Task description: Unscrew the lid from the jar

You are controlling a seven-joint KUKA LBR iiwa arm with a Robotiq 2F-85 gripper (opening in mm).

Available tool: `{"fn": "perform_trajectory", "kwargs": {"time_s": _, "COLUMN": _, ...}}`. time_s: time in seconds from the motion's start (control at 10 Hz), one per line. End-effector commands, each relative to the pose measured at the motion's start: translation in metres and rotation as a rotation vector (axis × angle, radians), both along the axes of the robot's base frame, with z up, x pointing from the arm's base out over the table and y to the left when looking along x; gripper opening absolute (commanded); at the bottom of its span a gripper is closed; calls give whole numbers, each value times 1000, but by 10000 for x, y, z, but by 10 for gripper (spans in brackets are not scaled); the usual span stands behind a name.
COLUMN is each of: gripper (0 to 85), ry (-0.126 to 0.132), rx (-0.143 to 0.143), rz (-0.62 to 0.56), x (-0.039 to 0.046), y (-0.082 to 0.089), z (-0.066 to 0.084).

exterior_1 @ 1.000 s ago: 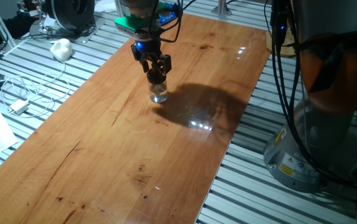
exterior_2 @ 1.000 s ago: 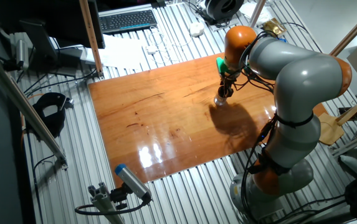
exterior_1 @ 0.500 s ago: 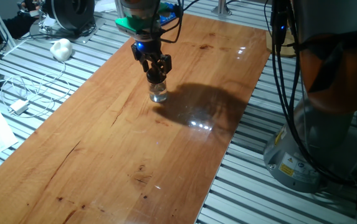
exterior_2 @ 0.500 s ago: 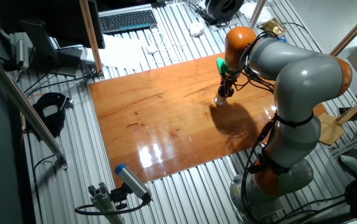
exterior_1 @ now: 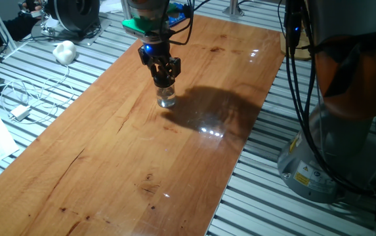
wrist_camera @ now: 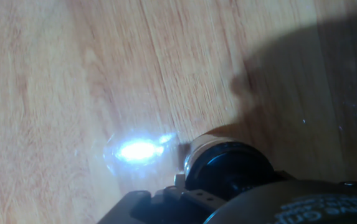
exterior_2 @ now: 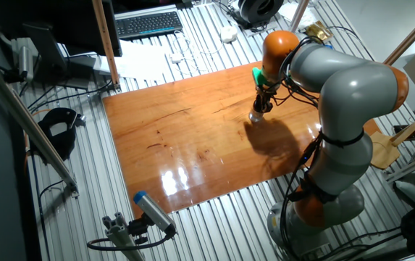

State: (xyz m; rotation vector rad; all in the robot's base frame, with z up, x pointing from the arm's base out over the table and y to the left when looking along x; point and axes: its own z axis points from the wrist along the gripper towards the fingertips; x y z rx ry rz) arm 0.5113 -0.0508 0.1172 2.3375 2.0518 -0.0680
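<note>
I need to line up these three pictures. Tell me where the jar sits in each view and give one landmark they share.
One fixed view: the jar stands upper centre on the wooden table, under the gripper.
The other fixed view: jar right of centre, near the table's far right part.
Hand view: jar at the bottom edge, right of centre.
Shared landmark: the wooden table.

I see almost nothing new — my gripper sits a shade lower over the jar than a second ago, fingers closed around the lid — whether it has turned, I cannot tell.
</note>
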Motion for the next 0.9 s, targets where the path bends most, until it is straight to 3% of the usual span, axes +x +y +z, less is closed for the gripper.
{"fn": "perform_trajectory", "kwargs": {"time_s": 0.0, "gripper": 510, "ry": 3, "rx": 3, "rz": 10, "x": 0, "y": 1, "z": 5}}
{"fn": "perform_trajectory", "kwargs": {"time_s": 0.1, "gripper": 340, "ry": 3, "rx": 6, "rz": 24, "x": 0, "y": 2, "z": 6}}
{"fn": "perform_trajectory", "kwargs": {"time_s": 0.8, "gripper": 340, "ry": 36, "rx": 32, "rz": 192, "x": -6, "y": 14, "z": -1}}
